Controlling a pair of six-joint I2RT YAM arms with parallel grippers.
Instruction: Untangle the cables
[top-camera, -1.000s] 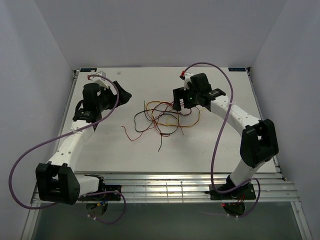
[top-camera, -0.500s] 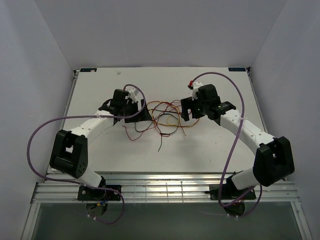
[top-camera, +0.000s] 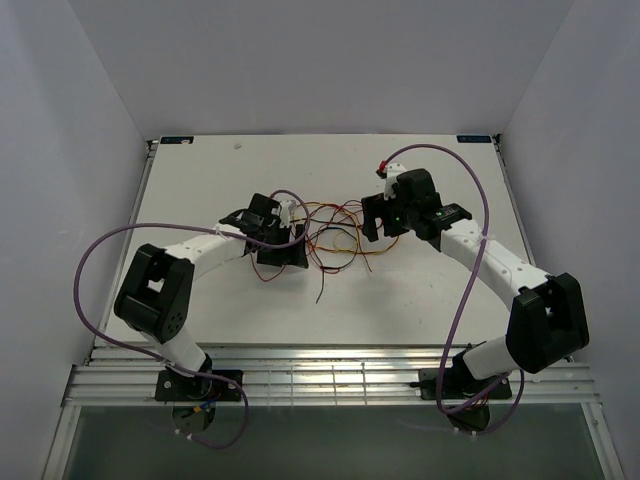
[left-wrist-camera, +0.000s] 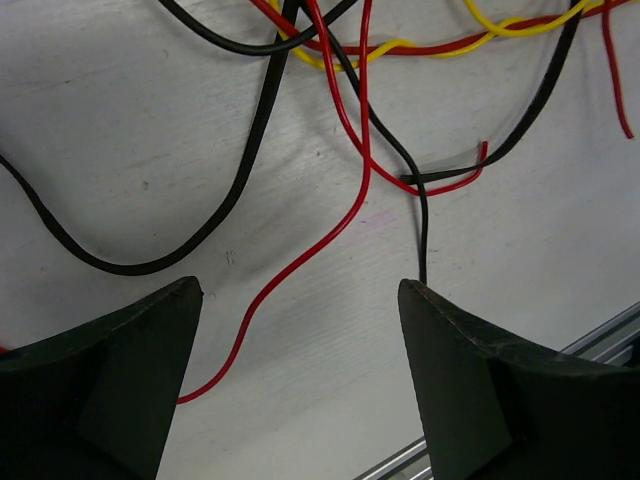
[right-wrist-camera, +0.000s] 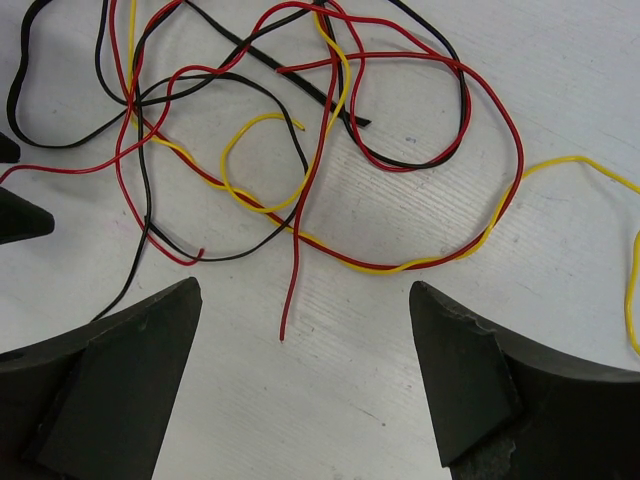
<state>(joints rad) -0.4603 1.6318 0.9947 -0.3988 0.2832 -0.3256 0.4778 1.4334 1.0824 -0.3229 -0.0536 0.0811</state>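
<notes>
The cables are thin red, black and yellow wires lying tangled on the white table's middle. My left gripper hangs over the tangle's left edge. In the left wrist view it is open and holds nothing; a red wire runs on the table between its fingers, and a black wire's end lies by the right finger. My right gripper is over the tangle's right edge. In the right wrist view it is open and empty, with a red wire's loose end between its fingers.
The white table ends at a slatted metal strip along the near edge. White walls close the left, back and right sides. Thick purple hoses loop along both arms.
My left arm swung nearer and down to the tangle's left edge. My right gripper shifted slightly nearer early on, then stayed still. The wires have barely moved.
</notes>
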